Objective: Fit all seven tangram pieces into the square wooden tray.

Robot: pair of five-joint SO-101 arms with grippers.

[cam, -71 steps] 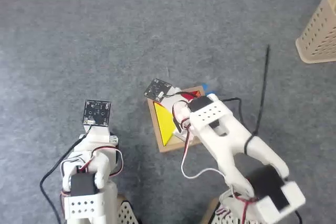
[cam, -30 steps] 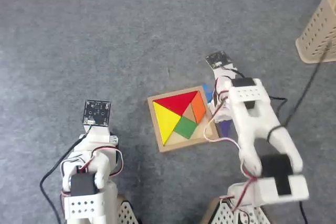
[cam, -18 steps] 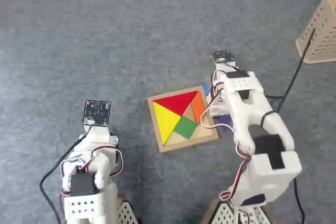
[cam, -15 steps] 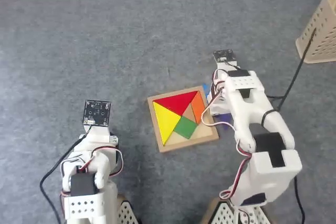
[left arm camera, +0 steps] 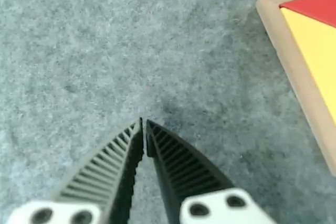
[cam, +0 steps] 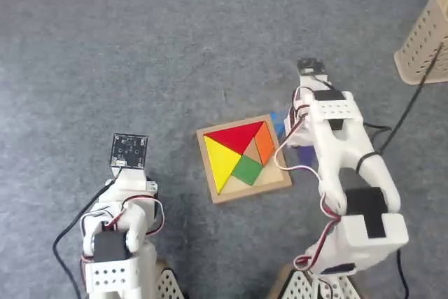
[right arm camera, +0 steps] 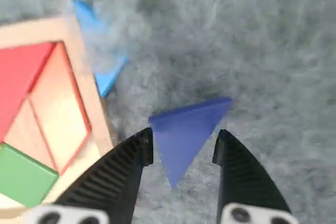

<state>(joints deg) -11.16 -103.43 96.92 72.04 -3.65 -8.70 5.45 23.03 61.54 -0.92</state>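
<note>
Coarse, fuzzy grey cloth [cam: 140, 54] covered my table. The square tray of pale, matt bare wood [left arm camera: 298, 72] held smooth, satin-painted pieces [cam: 238, 136]. The dark blue triangle [right arm camera: 184, 129] looked smooth and matt; my right claw [right arm camera: 180, 142] had ribbed black plastic fingers [right arm camera: 118, 174].

Seven tangram pieces [cam: 234, 136] [cam: 220, 162] [cam: 264, 143] [cam: 247, 170] [cam: 278, 125] [right arm camera: 186, 129], one tray [cam: 252, 192], two arms [cam: 119, 222] [cam: 343, 152].

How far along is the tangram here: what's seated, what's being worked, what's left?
Done: red triangle, yellow triangle, orange piece, green square and small wood-coloured triangle lie in the wooden tray. In hand: the right gripper stands open astride the dark blue triangle on the carpet beside the tray, not gripping yet. Remaining: that triangle and the light blue piece at the tray's outer edge. The left gripper is shut over carpet.
</note>
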